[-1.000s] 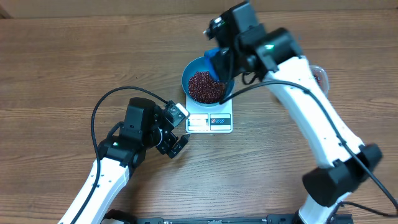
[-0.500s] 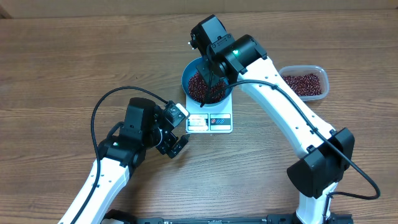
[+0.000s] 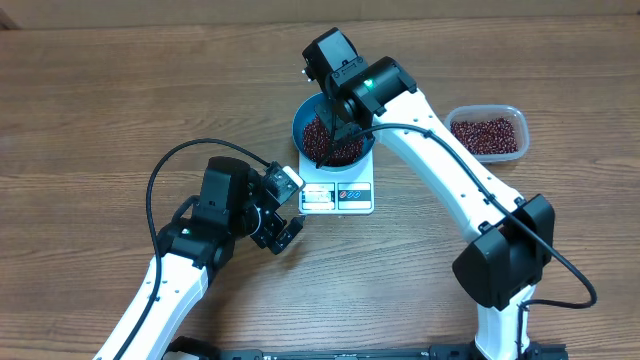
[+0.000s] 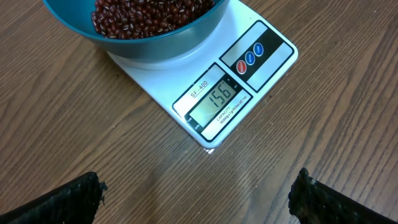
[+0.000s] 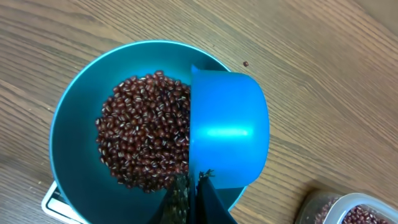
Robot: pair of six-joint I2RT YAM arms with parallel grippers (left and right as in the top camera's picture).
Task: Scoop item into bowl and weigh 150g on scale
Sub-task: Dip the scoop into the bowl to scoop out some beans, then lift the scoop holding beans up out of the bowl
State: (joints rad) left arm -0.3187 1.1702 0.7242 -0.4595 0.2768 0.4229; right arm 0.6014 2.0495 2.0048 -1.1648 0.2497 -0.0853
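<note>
The blue bowl (image 3: pixel 299 125) stands on the white scale (image 3: pixel 352 196) and holds a heap of red-brown beans (image 3: pixel 347 150). My right gripper (image 3: pixel 328 136) hangs over the bowl, shut on the handle of a small blue scoop (image 5: pixel 227 129). In the right wrist view the right gripper (image 5: pixel 193 186) holds the scoop tipped on its side above the beans (image 5: pixel 144 132), out over the bowl's right rim. My left gripper (image 3: pixel 283 233) is open just left of the scale's front. In the left wrist view the left gripper (image 4: pixel 196 200) is empty, and the scale (image 4: pixel 219 99) reads 156.
A clear plastic tub (image 3: pixel 487 135) with more beans sits on the table to the right of the bowl, and its corner shows as the tub (image 5: pixel 348 211) in the right wrist view. One stray bean (image 5: pixel 245 63) lies on the wood beside the bowl.
My right arm has come down, lowering the scoop over the bowl and turning it a little. The left arm has not moved.
</note>
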